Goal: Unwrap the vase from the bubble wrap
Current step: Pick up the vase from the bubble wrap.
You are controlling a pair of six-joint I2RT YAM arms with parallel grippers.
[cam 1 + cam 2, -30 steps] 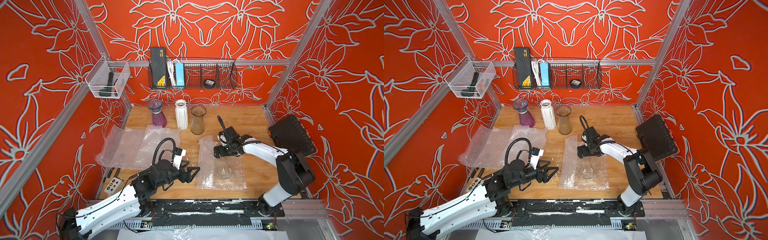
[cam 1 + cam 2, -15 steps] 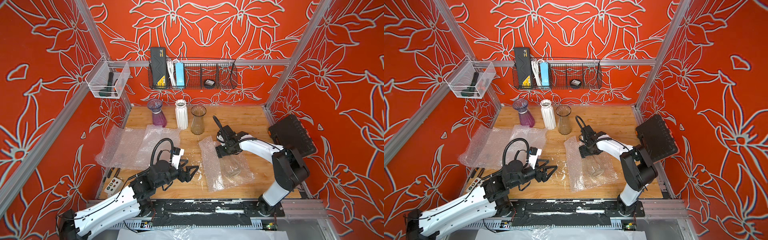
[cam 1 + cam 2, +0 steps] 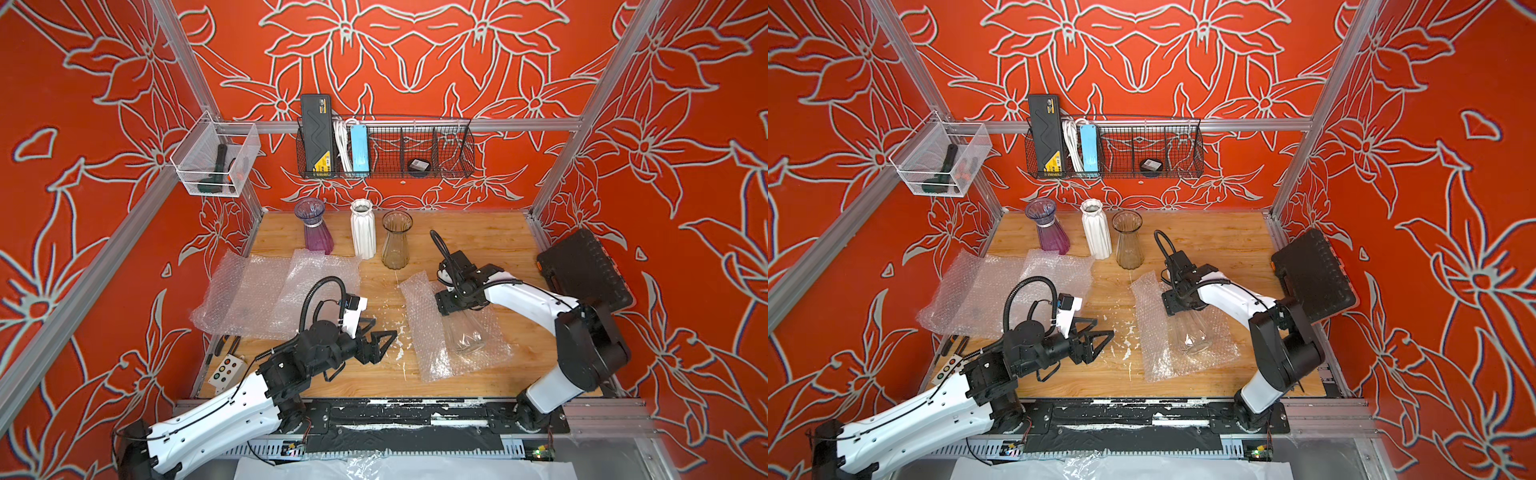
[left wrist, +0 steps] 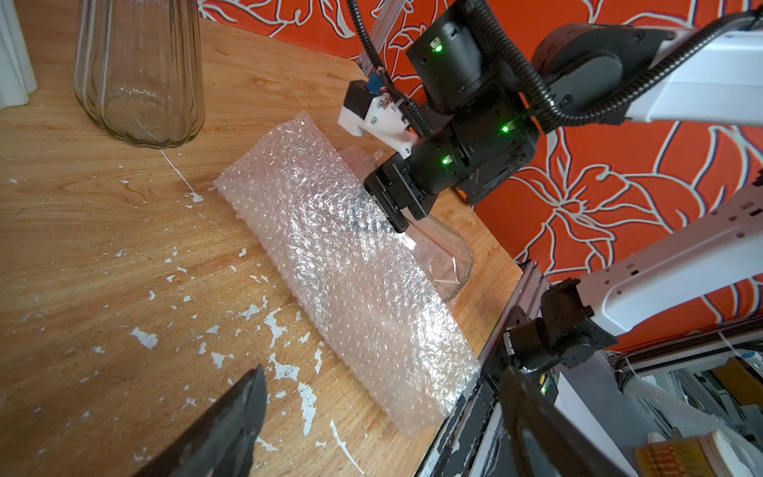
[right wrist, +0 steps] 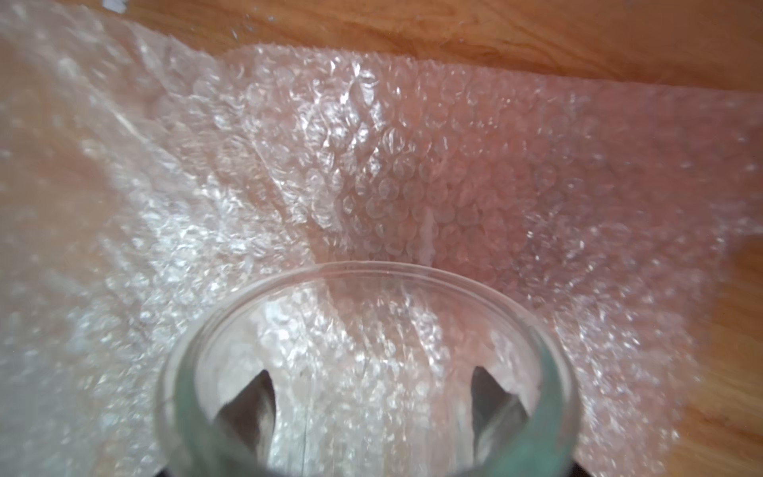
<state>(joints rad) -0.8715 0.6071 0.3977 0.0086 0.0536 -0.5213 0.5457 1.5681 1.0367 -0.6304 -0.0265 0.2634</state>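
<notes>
Right gripper fingers clamp the neck of the clear glass vase lying on the bubble wrap. Left gripper, fingers apart, hovers just beside that wrap.

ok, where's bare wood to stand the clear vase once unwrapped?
Best: back right, between the ribbed vase and black case. Also the front strip between left arm and the sheet under the clear vase. Crowded: left side, under spare bubble wrap.

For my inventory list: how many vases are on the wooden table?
4. Three stand in a row at the back: a purple translucent vase, a white ribbed vase, a brownish glass vase. A clear glass vase lies on a bubble wrap sheet. No other seems hidden.
</notes>
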